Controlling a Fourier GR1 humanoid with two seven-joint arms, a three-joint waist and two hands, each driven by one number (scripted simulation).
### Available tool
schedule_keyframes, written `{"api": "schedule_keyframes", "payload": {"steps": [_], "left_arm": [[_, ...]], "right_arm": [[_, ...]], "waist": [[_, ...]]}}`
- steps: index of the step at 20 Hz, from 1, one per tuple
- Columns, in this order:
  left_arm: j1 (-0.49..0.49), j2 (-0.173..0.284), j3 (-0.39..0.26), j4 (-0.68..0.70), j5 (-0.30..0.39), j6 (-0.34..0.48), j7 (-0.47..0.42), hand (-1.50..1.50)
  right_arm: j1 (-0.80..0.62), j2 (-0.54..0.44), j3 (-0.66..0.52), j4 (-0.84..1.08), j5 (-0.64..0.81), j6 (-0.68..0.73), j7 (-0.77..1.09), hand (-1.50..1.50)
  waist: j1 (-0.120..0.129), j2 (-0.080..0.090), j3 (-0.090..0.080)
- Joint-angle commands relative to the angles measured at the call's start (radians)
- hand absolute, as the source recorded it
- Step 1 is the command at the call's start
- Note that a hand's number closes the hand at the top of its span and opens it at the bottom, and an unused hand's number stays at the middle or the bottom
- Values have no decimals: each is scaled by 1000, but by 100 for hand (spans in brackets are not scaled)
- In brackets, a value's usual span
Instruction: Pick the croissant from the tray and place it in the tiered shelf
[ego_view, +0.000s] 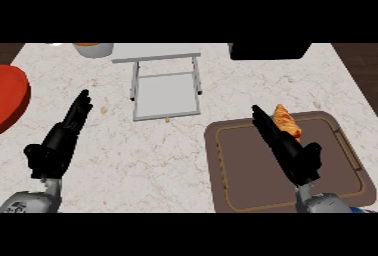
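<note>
The croissant is golden orange with darker ridges, long and tapered, lying flat with its narrow tip pointing away from me. It rests at the far edge of the tray, close to the middle of that edge and just beside the raised rim. The tray is brown, rectangular with rounded corners and a thin lighter line running inside its border; it sits on the counter at my right. The tiered shelf is pale grey metal, with a flat lower panel nearer me and an upper level behind it, joined by thin uprights. It stands close to the tray, further away and to its left.
</note>
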Motion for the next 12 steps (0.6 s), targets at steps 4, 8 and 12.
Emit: {"api": "schedule_keyframes", "payload": {"steps": [4, 8, 12], "left_arm": [[101, -35, 54, 77, 76, 24, 110, 0], [149, -69, 80, 126, 155, 13, 175, 0], [81, -66, 92, 179, 197, -38, 237, 0]], "right_arm": [[-41, -245, -323, -134, 46, -97, -55, 150], [46, -456, -458, 43, 248, -199, 81, 150], [116, -399, -605, 43, 35, -135, -14, -150]], "waist": [[-21, 26, 5], [-41, 49, 0], [1, 37, 8]]}}
